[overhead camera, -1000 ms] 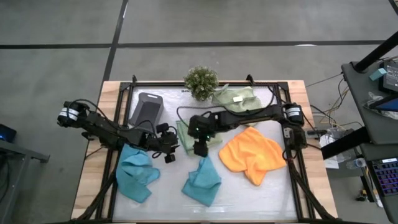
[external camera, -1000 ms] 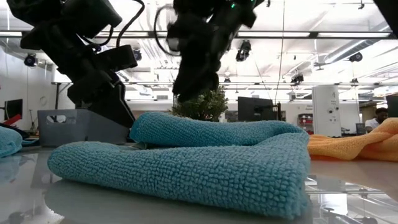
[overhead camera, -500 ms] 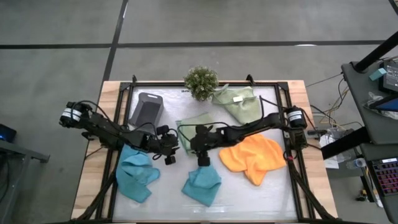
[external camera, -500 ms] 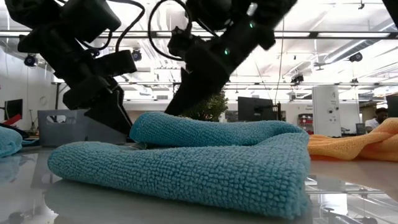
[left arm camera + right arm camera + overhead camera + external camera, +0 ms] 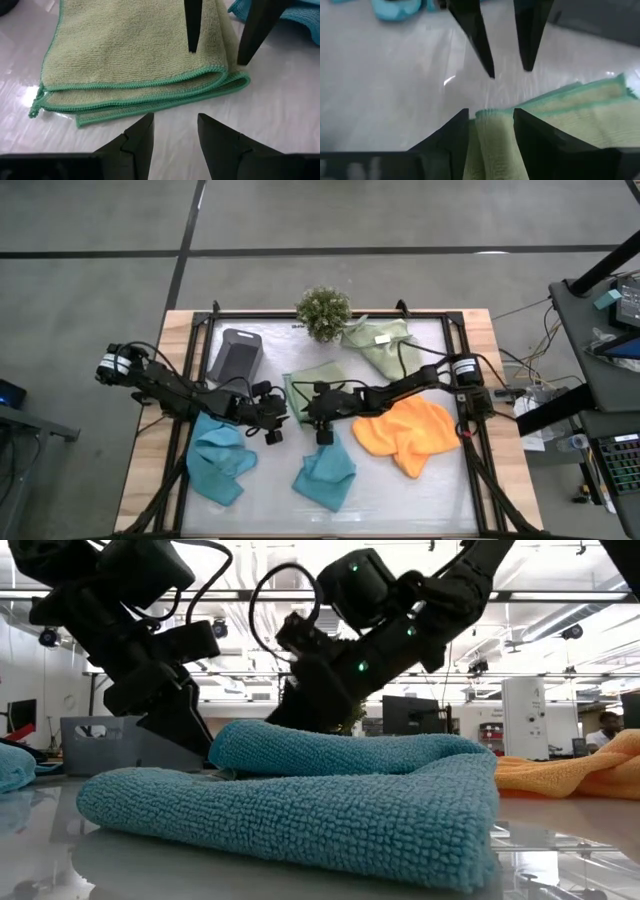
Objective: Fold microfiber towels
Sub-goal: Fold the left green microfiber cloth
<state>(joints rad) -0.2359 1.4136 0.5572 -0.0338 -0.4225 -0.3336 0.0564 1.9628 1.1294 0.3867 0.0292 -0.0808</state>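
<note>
Straddling folded sage-green towel (image 5: 492, 145) edge, right gripper (image 5: 490, 125), left gripper (image 5: 172, 132) facing

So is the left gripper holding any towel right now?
No, the left gripper is open and empty, just short of the folded green towel.

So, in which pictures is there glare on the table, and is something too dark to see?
Left wrist view: bright glare on the table beside the folded green towel. Right wrist view: white sheen across the table. Low view: both arms are dark silhouettes against bright ceiling lights; the teal towel is well lit.
</note>
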